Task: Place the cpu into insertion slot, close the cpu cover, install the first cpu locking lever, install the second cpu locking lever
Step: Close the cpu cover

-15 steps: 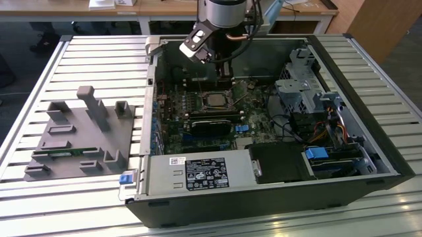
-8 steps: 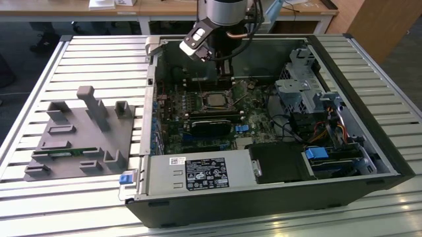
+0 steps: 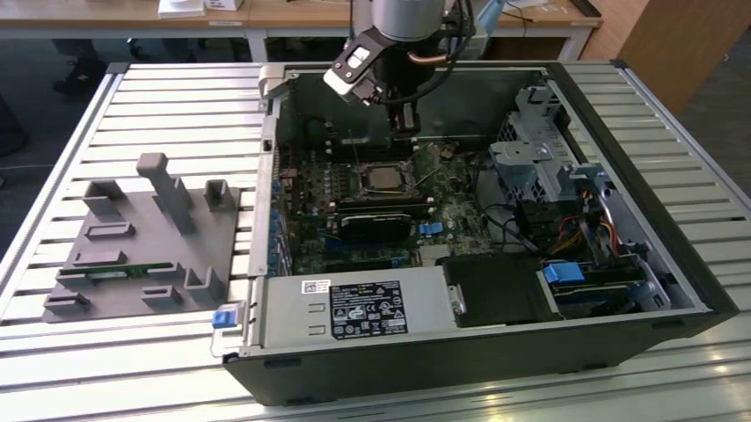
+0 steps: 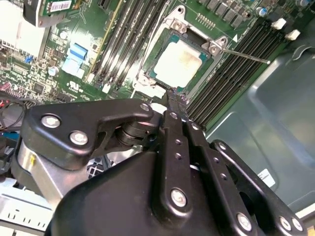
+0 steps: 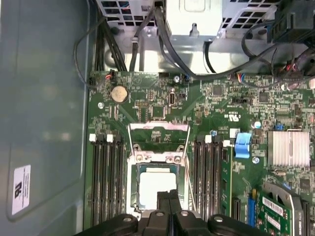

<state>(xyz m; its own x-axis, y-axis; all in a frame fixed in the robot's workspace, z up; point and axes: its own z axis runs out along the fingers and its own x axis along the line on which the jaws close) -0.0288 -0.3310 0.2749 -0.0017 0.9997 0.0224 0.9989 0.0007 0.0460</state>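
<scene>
You're looking at a slatted metal table (image 3: pixel 70 132). At the exterior view's left sits a grey fixture (image 3: pixel 141 237). In the centre stands the open computer case (image 3: pixel 470 352). Mid-board, between the memory slots (image 5: pixel 106 182), the cpu (image 3: pixel 382 178) lies flat in the insertion slot (image 5: pixel 133 169), the cpu cover (image 5: pixel 157 158) standing open. The cover isn't latched. Just above the chip in the frame hangs your gripper (image 3: pixel 405 132), its claw pinched closed on nothing, its tips near the socket's edge.
</scene>
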